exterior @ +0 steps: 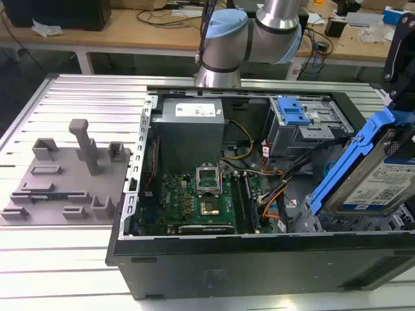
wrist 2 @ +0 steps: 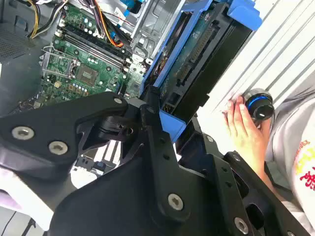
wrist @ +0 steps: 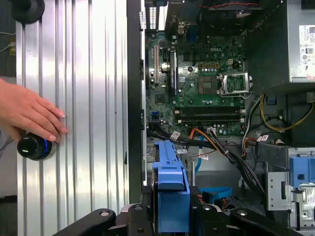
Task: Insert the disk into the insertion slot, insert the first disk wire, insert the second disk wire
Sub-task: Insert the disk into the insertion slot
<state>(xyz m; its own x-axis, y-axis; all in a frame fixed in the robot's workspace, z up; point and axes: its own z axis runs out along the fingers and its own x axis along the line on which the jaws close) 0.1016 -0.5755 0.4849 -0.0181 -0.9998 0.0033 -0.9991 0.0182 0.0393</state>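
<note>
The black gripper (wrist: pixel 170 212) pinches the flat silver rectangular disk (exterior: pixel 384 184) by its bright blue plastic carrier, tilted at the exterior view's right, over the open black computer case (exterior: pixel 259 262).

Saw a silver disk (exterior: pixel 379 184) with a white printed label, framed in bright blue. Noted a green motherboard (exterior: pixel 194 201). Found red, orange and black in the first disk wire (wrist: pixel 205 137), and bright blue in the second disk wire (wrist: pixel 216 191). Met black on the pincer (wrist: pixel 171 211), ribbed silver stripes on the counter (exterior: pixel 84 91), and plain grey on the fixture plate (exterior: pixel 65 175).
</note>
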